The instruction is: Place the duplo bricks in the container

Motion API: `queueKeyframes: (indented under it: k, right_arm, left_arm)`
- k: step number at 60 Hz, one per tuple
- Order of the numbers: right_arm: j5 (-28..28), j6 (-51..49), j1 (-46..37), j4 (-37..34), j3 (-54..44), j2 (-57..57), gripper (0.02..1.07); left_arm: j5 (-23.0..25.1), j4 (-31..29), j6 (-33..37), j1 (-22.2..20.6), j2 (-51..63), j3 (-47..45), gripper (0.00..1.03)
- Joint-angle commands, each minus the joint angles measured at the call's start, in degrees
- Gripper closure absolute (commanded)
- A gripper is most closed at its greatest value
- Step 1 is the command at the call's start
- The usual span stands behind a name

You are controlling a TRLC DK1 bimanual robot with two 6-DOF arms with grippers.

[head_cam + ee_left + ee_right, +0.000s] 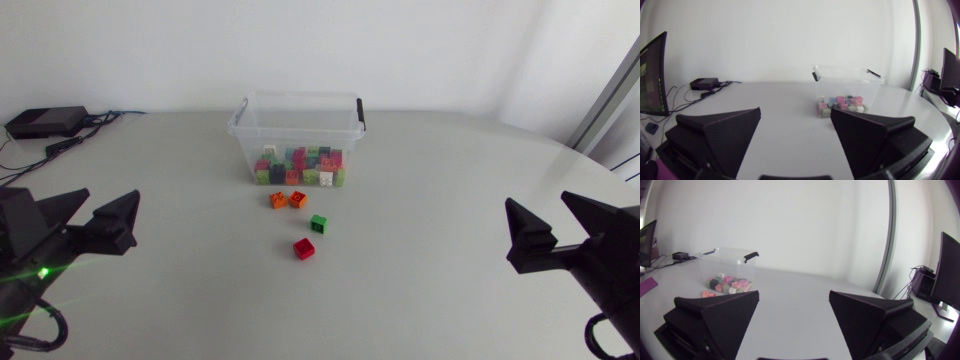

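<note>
Before the container (300, 135) lie four bricks (319, 223); left end effector (112, 196), right end effector (537, 199) spread.

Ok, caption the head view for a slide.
Left gripper and right gripper open at the table's sides; two orange bricks, green brick, red brick lie before the container.

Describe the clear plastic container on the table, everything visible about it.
The clear plastic container is a rectangular see-through box with rounded corners, open at the top, with no lid in view. A black clip handle sits at each short end of its rim. It stands upright on the white table, towards the far side. A low layer of mixed-colour duplo bricks covers its floor. Nothing else touches it.
</note>
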Motion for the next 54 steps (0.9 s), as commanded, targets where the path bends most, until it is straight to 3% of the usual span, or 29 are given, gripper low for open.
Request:
queueKeyframes:
  k: [1,19,29,39,54]
  right_arm:
    - [-0.3,0.4,0.5,0.1,3.4,3.8,0.06]
    - [-2.2,0.6,1.0,-4.2,12.4,17.4,0.06]
    - [-4.0,1.3,2.0,-7.0,15.7,22.2,0.07]
    - [-5.8,1.5,2.1,-8.7,17.1,24.9,0.07]
    - [-6.2,1.3,3.5,-10.6,18.8,28.7,0.07]
  left_arm:
    - [-0.1,0.1,-1.5,-2.0,7.9,5.6,0.06]
    - [1.4,-3.3,1.6,-4.2,31.7,20.0,0.08]
    - [12.0,-8.3,3.2,-1.9,47.0,30.2,0.09]
    - [18.4,-13.8,7.4,-1.5,58.1,39.5,0.09]
    - [17.3,-15.7,20.6,-5.2,70.2,48.4,0.09]
